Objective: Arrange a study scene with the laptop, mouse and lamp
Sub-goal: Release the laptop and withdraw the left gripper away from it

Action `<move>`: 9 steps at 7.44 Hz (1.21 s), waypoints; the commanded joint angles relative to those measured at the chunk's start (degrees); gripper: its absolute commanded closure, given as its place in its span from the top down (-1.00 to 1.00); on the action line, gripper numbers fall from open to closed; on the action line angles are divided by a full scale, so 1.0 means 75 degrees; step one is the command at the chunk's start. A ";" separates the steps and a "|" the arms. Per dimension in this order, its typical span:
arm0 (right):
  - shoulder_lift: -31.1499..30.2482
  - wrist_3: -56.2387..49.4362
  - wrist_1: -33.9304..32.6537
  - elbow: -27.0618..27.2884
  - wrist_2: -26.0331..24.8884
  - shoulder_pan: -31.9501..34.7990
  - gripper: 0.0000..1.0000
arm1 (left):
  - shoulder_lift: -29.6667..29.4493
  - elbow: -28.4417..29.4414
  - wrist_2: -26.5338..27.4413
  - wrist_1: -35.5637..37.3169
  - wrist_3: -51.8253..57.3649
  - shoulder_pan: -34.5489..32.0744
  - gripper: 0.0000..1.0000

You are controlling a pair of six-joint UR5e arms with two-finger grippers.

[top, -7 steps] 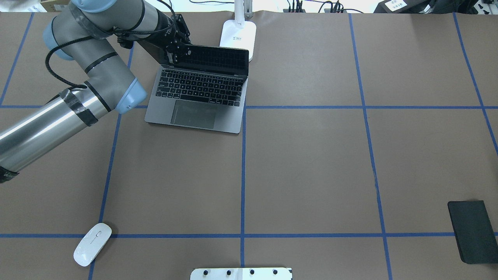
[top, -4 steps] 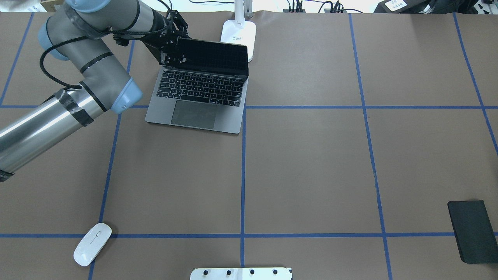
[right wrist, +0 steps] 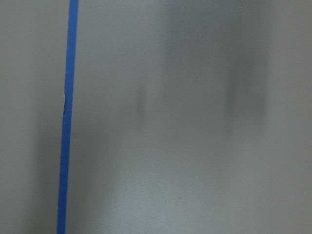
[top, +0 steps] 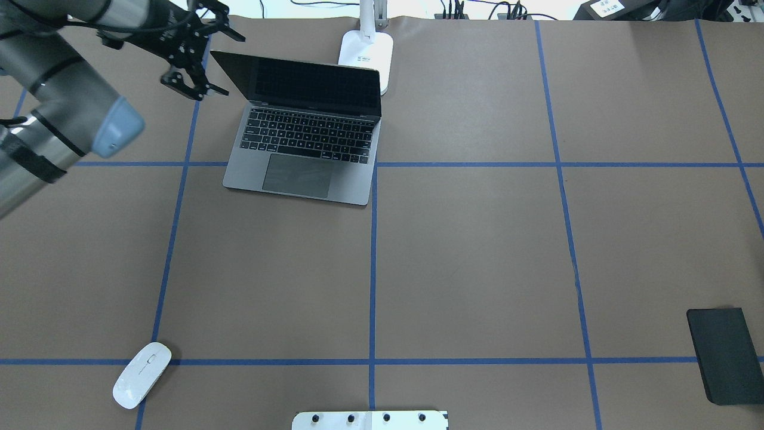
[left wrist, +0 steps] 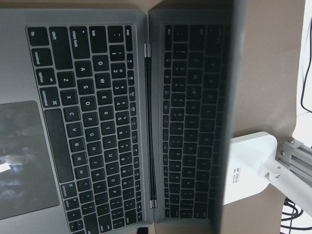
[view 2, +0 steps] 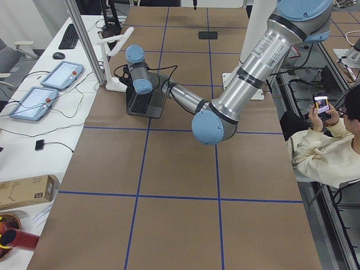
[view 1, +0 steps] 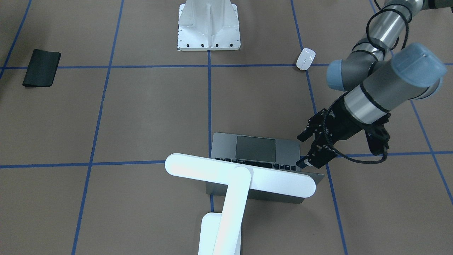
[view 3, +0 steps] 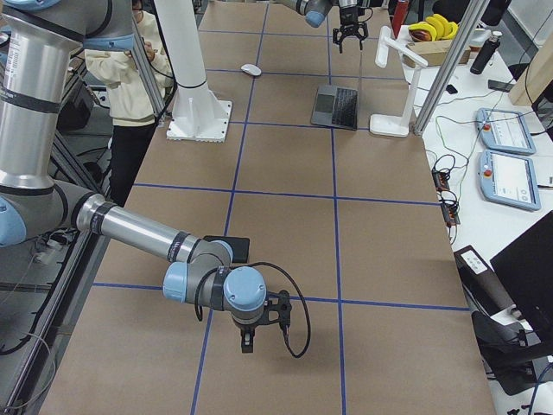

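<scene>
The laptop [top: 304, 143] stands open on the table at the back left, screen dark; it also shows in the front-facing view [view 1: 254, 147] and fills the left wrist view [left wrist: 97, 122]. My left gripper [top: 230, 64] is open at the lid's upper left corner, its fingers spread and holding nothing; it also shows in the front-facing view [view 1: 306, 163]. The lamp's base [top: 365, 57] stands just behind the laptop, its bar head [view 1: 240, 174] over the lid. The mouse [top: 142, 375] lies at the front left. My right gripper [view 3: 251, 335] hangs over bare table; it is open.
A flat black mat [top: 725, 355] lies at the front right. A white bolted pedestal [top: 370, 420] stands at the middle of the front edge. Blue tape lines cross the brown table [top: 477, 251]. A seated person [view 2: 326, 152] is beside the table.
My left gripper has let go of the laptop's lid, opened and drawn back to the left. The lid now stands further open. The mouse and the lamp have not moved.
</scene>
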 commanded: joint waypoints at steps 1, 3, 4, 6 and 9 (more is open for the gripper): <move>0.0024 0.0035 0.0079 0.0034 0.0019 -0.0002 1.00 | 0.0720 -0.0482 -0.0715 0.0015 0.1639 -0.0986 0.98; 0.0036 0.0163 0.0056 0.0011 0.0194 -0.0002 1.00 | 0.1632 -0.0494 -0.1406 0.0015 0.4156 -0.1807 0.98; 0.0036 0.0176 0.0009 0.0011 0.0404 -0.0002 1.00 | 0.2101 -0.0506 -0.1583 0.0015 0.5271 -0.2089 0.98; 0.0047 0.0455 -0.0038 -0.0071 0.0755 -0.0026 1.00 | 0.2525 -0.0506 -0.1644 0.0004 0.6495 -0.2220 0.98; 0.0024 0.0971 -0.0506 -0.0083 0.2089 -0.1146 1.00 | 0.3125 -0.0541 -0.1620 -0.0078 0.8046 -0.2327 0.98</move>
